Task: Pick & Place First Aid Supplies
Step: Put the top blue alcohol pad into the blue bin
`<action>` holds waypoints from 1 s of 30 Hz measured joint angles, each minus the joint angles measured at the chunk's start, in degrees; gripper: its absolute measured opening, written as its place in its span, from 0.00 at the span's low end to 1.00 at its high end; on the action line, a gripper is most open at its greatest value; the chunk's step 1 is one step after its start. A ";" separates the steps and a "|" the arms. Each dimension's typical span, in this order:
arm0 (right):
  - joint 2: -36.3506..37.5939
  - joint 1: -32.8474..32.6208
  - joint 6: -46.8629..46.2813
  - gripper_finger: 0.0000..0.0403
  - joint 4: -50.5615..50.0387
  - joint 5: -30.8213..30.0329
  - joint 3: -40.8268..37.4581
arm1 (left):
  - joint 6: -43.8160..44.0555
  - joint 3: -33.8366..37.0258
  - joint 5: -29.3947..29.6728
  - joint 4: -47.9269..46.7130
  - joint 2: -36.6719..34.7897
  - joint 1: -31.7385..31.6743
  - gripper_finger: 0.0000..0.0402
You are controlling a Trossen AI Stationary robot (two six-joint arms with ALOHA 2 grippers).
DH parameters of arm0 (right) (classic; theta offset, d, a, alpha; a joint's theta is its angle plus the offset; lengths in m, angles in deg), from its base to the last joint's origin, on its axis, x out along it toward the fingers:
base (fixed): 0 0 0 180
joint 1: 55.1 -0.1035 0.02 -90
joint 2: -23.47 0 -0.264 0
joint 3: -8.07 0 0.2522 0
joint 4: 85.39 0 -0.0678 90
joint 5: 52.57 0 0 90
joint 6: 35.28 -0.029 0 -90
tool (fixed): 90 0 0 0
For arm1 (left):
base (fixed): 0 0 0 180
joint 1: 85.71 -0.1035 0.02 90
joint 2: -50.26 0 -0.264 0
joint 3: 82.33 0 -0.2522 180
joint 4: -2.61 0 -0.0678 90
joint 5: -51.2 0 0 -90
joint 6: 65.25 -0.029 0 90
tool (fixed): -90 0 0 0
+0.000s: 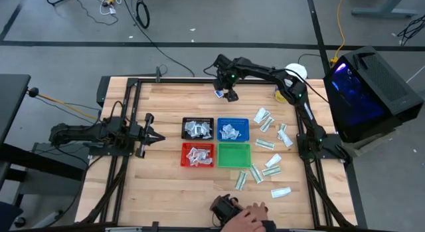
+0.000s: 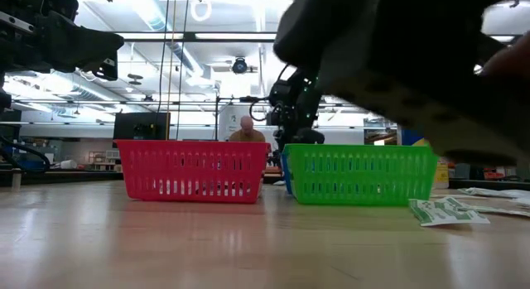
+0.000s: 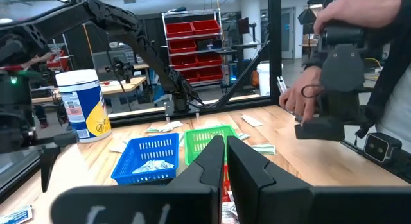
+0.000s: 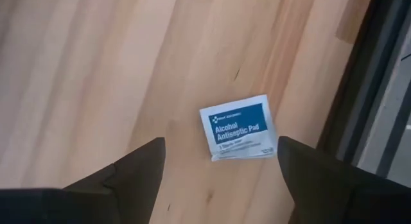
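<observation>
Directly below the right gripper (image 4: 218, 161) lies a small squarish packet (image 4: 237, 128), white with a blue band printed "Alcohol Antiseptic Pad" and finer print under it. It lies flat on the bare wooden table (image 1: 166, 185), a little askew, near the dark frame rail at the table's far edge. In the right wrist view the gripper's two dark fingers (image 4: 138, 163) stand spread wide, one on each side of the packet, and the packet sits between them but slightly ahead of their tips; neither finger touches it. From above, the right gripper (image 1: 229, 94) hangs over the far edge of the table, with the packet (image 1: 218, 94) showing just beside it as a small blue-and-white patch.

Other packets lie elsewhere: crumpled white ones fill the black tray (image 1: 198, 128), the blue tray (image 1: 233, 129) and the red tray (image 1: 198, 154), while the green tray (image 1: 234, 154) shows only its mesh floor. Longer white-and-green packets (image 1: 265, 144) are scattered on the wood to the right of the trays.

The left gripper (image 1: 154, 136) waits at the table's left side, pointing toward the trays, its fingers (image 3: 247, 166) pressed together on nothing. At the near edge a person's hand (image 1: 247, 217) holds a dark device (image 1: 224, 207)
</observation>
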 joint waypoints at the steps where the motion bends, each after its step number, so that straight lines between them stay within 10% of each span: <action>1: -0.30 0.00 0.09 0.75 0.53 -0.02 -0.03 | 0.00 0.01 0.00 0.01 0.00 -0.01 0.06; 30: -0.71 1.90 -0.34 0.75 9.92 4.65 -4.84 | 0.00 0.00 0.00 0.01 0.00 0.01 0.06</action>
